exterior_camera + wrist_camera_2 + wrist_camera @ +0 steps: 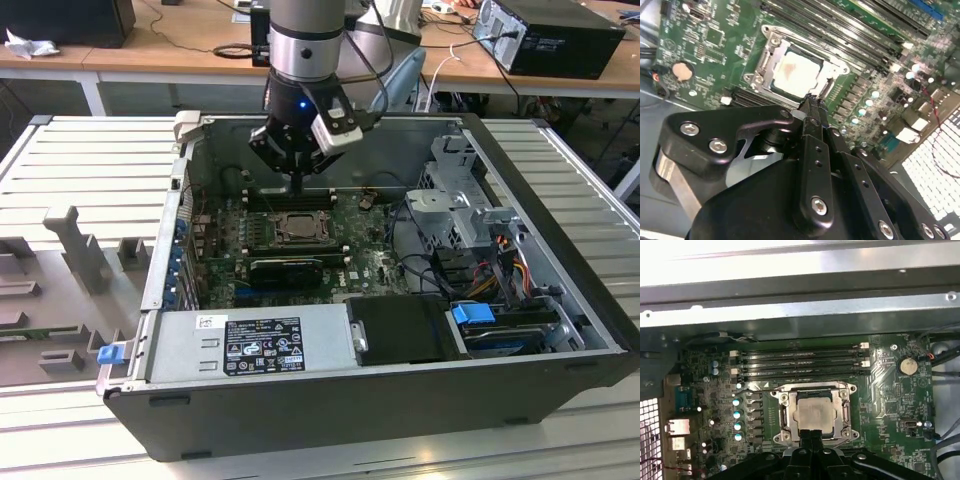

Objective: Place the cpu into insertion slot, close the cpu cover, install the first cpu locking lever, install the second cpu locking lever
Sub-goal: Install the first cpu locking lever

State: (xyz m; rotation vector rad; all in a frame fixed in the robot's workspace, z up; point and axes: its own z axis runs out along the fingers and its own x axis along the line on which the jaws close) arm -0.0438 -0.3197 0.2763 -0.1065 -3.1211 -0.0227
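Sitting closest in the exterior view, a grey power supply [250, 345] is filling the front corner of the open computer case [400, 410], with a black drive bay lying beside it toward the exterior view's right. Just behind the power supply, a long black card [285, 268] is lying across the green motherboard. Past the card, the cpu [298, 229] is resting flat inside the insertion slot [781, 90], its pale metal top showing in both wrist views [813, 412] [796, 71]. The cpu cover [812, 389] is lying down flat over the slot, framing the chip through its square window. The gripper [298, 185] is hanging from the arm over the far edge of the socket, near the long memory slots [285, 200]. In both wrist views its black fingers [811, 434] [812, 102] are pressing tightly together with nothing between them. Their tips are pointing at the rim of the cover, and they are not touching it. A round coin battery [906, 365] is sitting on the board well to one side of the socket. Beyond the board, the case's grey metal wall is rising, and a wooden desk [150, 55] is standing behind the case, carrying cables and dark boxes.
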